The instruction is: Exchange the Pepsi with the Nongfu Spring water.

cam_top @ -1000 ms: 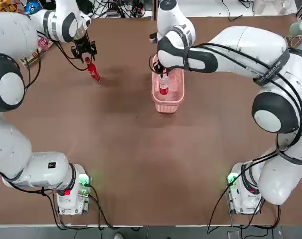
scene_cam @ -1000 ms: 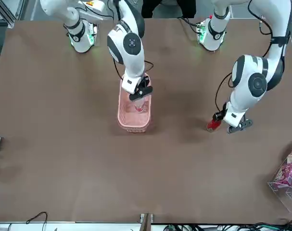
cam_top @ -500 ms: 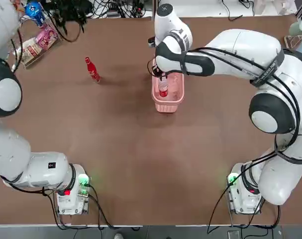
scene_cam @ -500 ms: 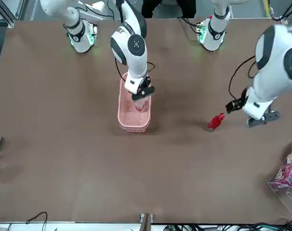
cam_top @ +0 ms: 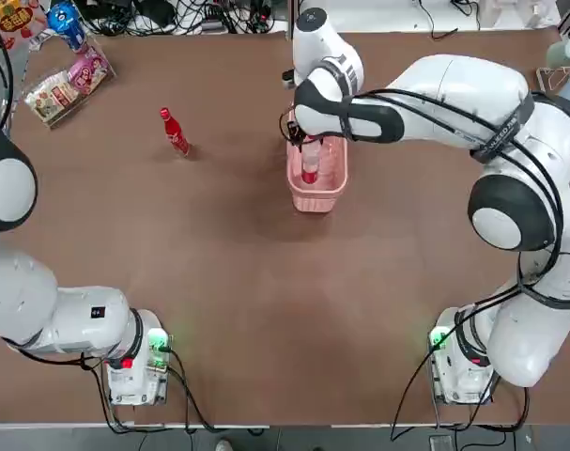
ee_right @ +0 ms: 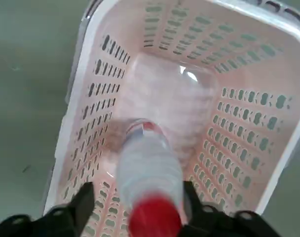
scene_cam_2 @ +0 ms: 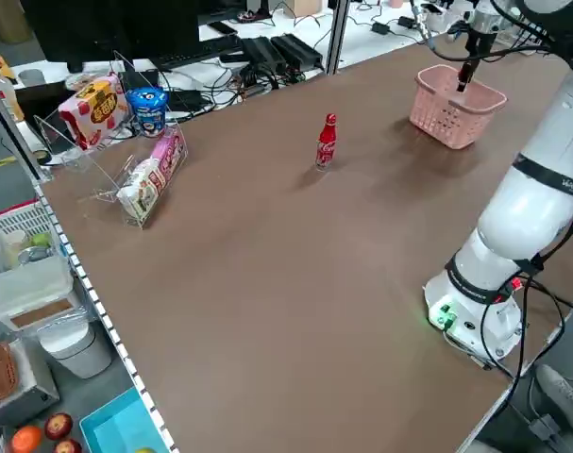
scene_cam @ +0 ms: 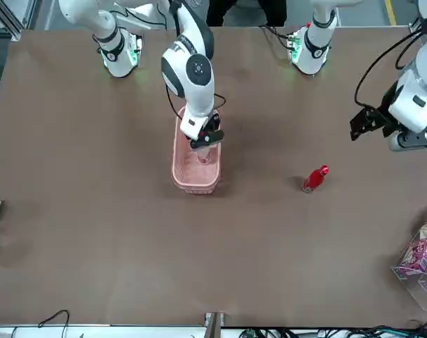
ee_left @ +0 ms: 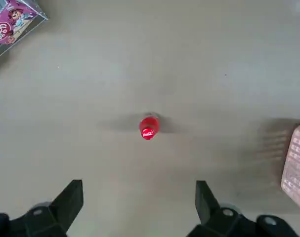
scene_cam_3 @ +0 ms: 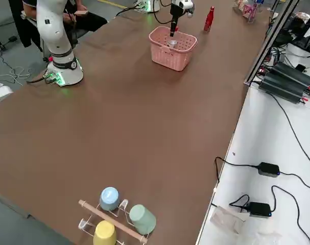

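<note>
Looking down from overhead, the pink basket [cam_top: 316, 175] sits toward the far middle of the brown table [cam_top: 266, 282], and the water bottle [cam_top: 309, 164] stands inside it: clear plastic, red cap, red-and-white label band. The right gripper [cam_top: 306, 143] hangs over the bottle's top. Well to the left of the basket stands the red bottle [cam_top: 175, 131], slim, red all over with a narrow neck and red cap, alone on the bare table.

From the front, the red bottle [scene_cam: 315, 178] stands apart from the basket [scene_cam: 195, 163], and the left gripper [scene_cam: 371, 121] hangs in the air well clear of it, on the side away from the basket.

From the left side, the red bottle [scene_cam_2: 326, 142] is upright, with a white script logo on its body; snack packs [scene_cam_2: 126, 132] lie farther from the basket.

In the left wrist view, the red bottle's cap [ee_left: 148, 127] shows between two widely spread fingers [ee_left: 70, 197] that hold nothing.

In the right wrist view, the fingers [ee_right: 84, 198] flank the neck of the water bottle [ee_right: 150, 168] with a clear gap on the left side only; whether they touch it cannot be told.
</note>
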Available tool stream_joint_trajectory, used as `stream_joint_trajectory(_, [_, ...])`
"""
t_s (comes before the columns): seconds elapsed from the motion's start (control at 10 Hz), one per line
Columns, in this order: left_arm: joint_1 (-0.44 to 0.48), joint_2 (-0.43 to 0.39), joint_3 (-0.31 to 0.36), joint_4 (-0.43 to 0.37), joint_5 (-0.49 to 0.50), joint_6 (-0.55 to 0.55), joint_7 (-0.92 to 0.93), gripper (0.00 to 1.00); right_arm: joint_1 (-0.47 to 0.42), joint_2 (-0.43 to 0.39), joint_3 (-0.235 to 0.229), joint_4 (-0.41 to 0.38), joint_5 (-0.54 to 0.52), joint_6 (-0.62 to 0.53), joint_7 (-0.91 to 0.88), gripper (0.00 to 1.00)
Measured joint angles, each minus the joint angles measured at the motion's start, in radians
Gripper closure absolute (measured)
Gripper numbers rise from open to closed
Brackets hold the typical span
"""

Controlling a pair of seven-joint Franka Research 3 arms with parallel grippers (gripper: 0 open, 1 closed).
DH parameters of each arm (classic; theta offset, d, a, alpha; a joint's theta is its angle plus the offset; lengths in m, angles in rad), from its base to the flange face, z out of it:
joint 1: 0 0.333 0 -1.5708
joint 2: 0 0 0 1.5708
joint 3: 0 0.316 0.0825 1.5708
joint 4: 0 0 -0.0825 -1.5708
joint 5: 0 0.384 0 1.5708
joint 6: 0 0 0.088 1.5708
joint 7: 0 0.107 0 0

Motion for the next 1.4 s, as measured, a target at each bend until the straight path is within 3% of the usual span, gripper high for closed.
stream_joint_trajectory(0.1, [0.000, 0.000, -0.010, 0.000, -0.001, 0.000, 0.015, 0.00, -0.002, 0.000, -0.005, 0.000, 0.000, 0.000, 0.003, 0.00])
stream_joint_trajectory(0.4, [-0.001, -0.002, -0.024, 0.002, -0.001, 0.000, 0.048, 0.00, -0.043, -0.017, -0.015, 0.015, -0.001, -0.019, 0.003, 0.00])
stream_joint_trajectory(0.8, [-0.002, -0.002, -0.027, 0.003, -0.001, 0.000, 0.050, 0.00, -0.151, -0.137, -0.018, 0.056, -0.001, -0.074, 0.002, 0.00])
stream_joint_trajectory(1.1, [-0.004, -0.002, -0.038, 0.003, -0.001, 0.000, 0.050, 0.00, -0.374, -0.187, -0.024, 0.151, -0.002, -0.192, -0.143, 0.00])
stream_joint_trajectory(1.4, [-0.002, -0.002, -0.039, 0.003, -0.001, 0.000, 0.050, 0.00, -0.631, -0.180, -0.028, 0.155, -0.007, -0.210, -0.443, 0.00])
